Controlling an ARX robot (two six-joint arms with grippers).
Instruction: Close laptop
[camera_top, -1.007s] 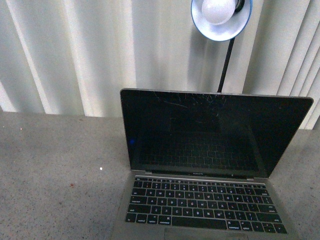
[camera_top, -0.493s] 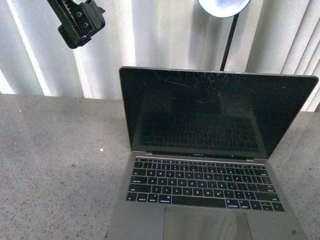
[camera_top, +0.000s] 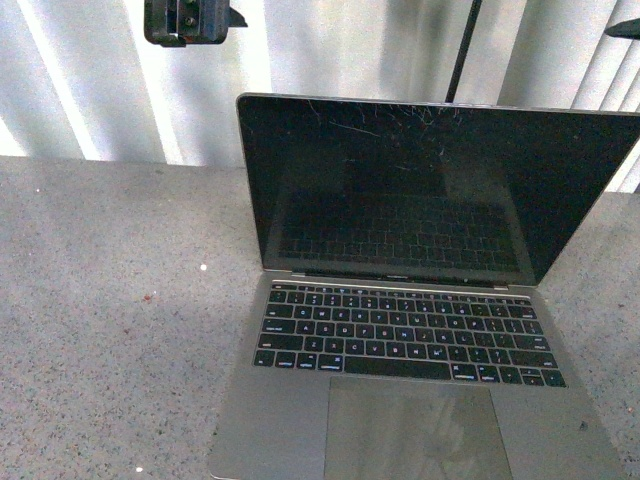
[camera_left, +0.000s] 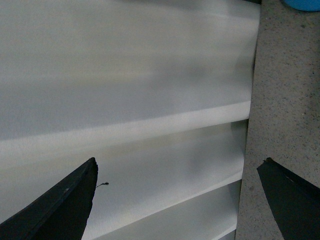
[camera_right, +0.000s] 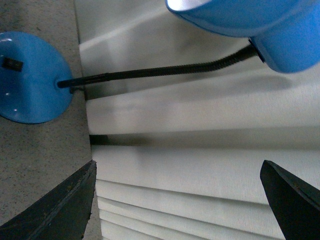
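The laptop (camera_top: 400, 200) stands open in the front view on the speckled grey table (camera_top: 110, 300), its scratched black screen upright and facing me, with black keys (camera_top: 405, 335) and trackpad (camera_top: 410, 430) in front. My left gripper (camera_top: 185, 20) hangs high above the lid's left corner, apart from it. In the left wrist view my left gripper (camera_left: 177, 167) is open with only the white ribbed wall between its fingers (camera_left: 65, 205). A dark sliver of the right gripper (camera_top: 622, 28) shows at the top right edge. The right gripper (camera_right: 177, 167) is open and holds nothing.
A blue desk lamp stands behind the laptop, with its round base (camera_right: 30, 77) on the table, a black gooseneck (camera_right: 160, 70) and a blue shade (camera_right: 260, 30). Its pole (camera_top: 462, 50) rises behind the screen. The white ribbed wall (camera_top: 90, 90) closes the back.
The left gripper came into view at the top left and moved right. The front view has tilted down, so more of the laptop's trackpad shows and the lamp shade has left the frame.
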